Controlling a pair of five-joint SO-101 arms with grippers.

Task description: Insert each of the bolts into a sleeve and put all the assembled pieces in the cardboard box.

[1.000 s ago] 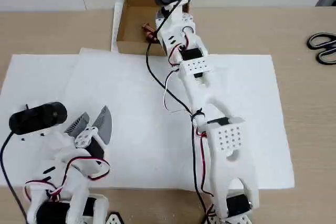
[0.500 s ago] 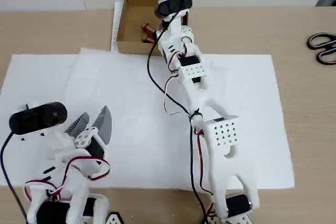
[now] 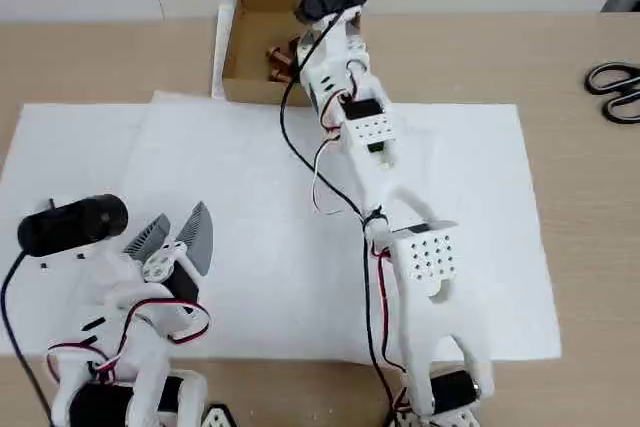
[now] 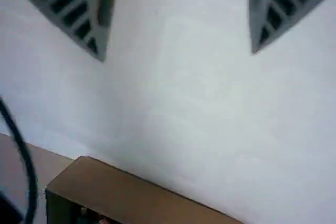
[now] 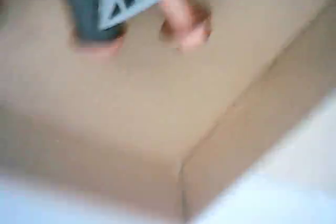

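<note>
1. Assembled pieces [image 3: 280, 55]: copper-coloured parts lying on the floor of the cardboard box [image 3: 230, 47]. The box stands on the counter [image 3: 90, 57], at the far edge of the white sheet [image 3: 250, 197].
2. Right end effector [image 5: 113, 22]: lowered inside the box at the end of the outstretched right arm [image 3: 365, 132]. Whether it is apart, together or clamped cannot be told (its wrist view is too blurred to settle this).
3. Right wrist view: one of the assembled pieces [image 5: 184, 22] shows just beside the grey tip of the right end effector, and another sits just under its darker part. Contact with either cannot be judged.
4. Left end effector [image 3: 184, 210]: spread wide and holding nothing. It is poised over the white sheet at the near left of the counter, well apart from the box.
5. Left wrist view: the two grey ribbed fingers [image 4: 79, 9] stand apart with bare sheet between them, and the box rim [image 4: 131, 192] lies beyond.
6. Scissors [image 3: 615, 90]: on the counter at the right edge, well apart from both arms.
</note>
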